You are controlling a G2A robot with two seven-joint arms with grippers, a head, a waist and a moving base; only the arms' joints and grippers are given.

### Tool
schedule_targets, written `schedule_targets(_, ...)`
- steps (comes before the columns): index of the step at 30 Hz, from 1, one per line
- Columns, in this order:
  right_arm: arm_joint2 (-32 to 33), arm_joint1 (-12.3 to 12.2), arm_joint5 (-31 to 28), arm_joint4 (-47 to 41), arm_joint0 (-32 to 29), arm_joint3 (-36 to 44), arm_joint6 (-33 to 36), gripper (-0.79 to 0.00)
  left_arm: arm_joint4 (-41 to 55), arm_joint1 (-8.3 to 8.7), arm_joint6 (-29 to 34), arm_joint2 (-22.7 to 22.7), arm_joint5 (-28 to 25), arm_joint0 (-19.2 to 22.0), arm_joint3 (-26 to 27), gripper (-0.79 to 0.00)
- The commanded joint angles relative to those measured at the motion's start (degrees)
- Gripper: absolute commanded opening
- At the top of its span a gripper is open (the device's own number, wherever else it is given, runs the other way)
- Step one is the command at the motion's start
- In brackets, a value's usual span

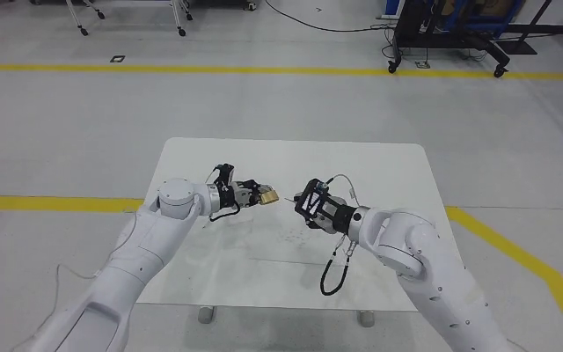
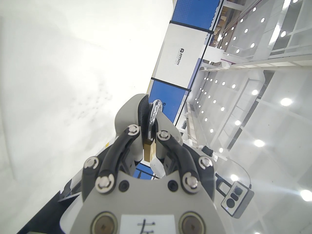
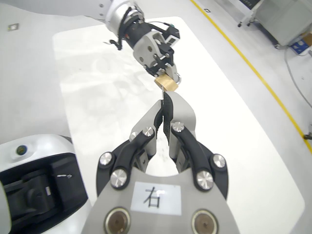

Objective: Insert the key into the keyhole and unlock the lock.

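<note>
Brass lock (image 1: 269, 197) is hanging in the air over the middle of the white tabletop (image 1: 387, 167). The left gripper (image 1: 258, 193) has its jaws clamped tight on the lock's shackle end. Most of the silver shackle (image 2: 154, 113) is buried between the pads, so the left wrist view only gets its edge. The right gripper (image 3: 163, 103) sits just beside the lock, pointing at it, jaws squeezed narrow on the key (image 3: 161, 95). The key's head is totally swallowed by the pads, and only a thin sliver of blade sticks out toward the lock. The tip doesn't reach the brass body yet; there's still a small gap between them. The keyhole itself is impossible to make out. Writing-wise, each gripper has a white sticker (image 3: 156, 197) with one black character on its base plate, and the left one is cut off at the frame edge. Beyond the lock in the left wrist view there are blue and white wall panels (image 2: 180, 54) with small print.
</note>
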State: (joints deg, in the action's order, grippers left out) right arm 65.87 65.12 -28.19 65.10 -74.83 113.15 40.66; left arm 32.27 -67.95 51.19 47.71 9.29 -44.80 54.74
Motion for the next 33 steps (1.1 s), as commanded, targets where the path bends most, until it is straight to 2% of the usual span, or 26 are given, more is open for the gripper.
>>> schedule_targets(1,0.0,0.0,-0.44,-2.67,0.04,-0.18,0.03,-0.785,-0.02,0.02,0.11,0.0,0.07,-0.03,0.06,-0.785)
schedule_targets(4,0.0,0.0,-0.44,-2.67,0.04,-0.18,0.03,-0.785,0.5,-0.03,-0.64,0.15,0.44,-0.43,0.14,-0.785)
schedule_targets(7,-0.98,-0.06,-1.56,0.13,-0.15,-0.6,-1.12,-0.785,2.34,-0.28,-3.02,0.7,3.31,-1.19,2.04,-0.785)
schedule_targets(12,-3.66,-0.66,-5.6,15.9,0.02,4.25,-0.06,-0.785,5.57,-1.05,-1.6,0.03,10.04,-1.0,2.73,-0.785)
schedule_targets(17,-7.92,-1.32,-7.83,34.03,-2.22,10.0,3.06,-0.785,5.58,-1.86,-1.17,-1.25,11.42,-0.42,1.54,-0.785)
schedule_targets(20,-11.26,-1.3,-8.29,41.41,-2.94,10.93,5.84,-0.785,6.8,-2.31,0.28,-1.61,12.28,-0.2,0.67,-0.785)
schedule_targets(25,-15.2,-0.63,-8.08,44.93,-1.97,9.64,7.38,-0.785,7.5,-3.04,0.87,-2.29,13.05,0.36,-0.31,-0.785)
schedule_targets(33,-17.16,0.44,-8.48,43.14,0.47,7.15,7.6,-0.785,7.49,-3.98,1.93,-3.1,12.93,1.29,-2.29,-0.785)
